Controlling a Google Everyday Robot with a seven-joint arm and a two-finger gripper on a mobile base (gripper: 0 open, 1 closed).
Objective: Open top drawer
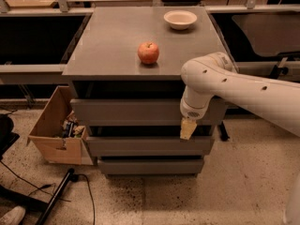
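Three grey drawers stack in the cabinet. Nearest the floor is the lowest drawer, then the middle drawer, then the top drawer with the widest front, set just under the cabinet top with a dark gap between. A cardboard box sits on the floor at the cabinet's left. The gripper hangs from the white arm at the right end of the top drawer's front, its tip at the panel's lower edge — open or closed, I cannot tell. Farther back an apple rests on the cabinet top, with a bowl beyond it.
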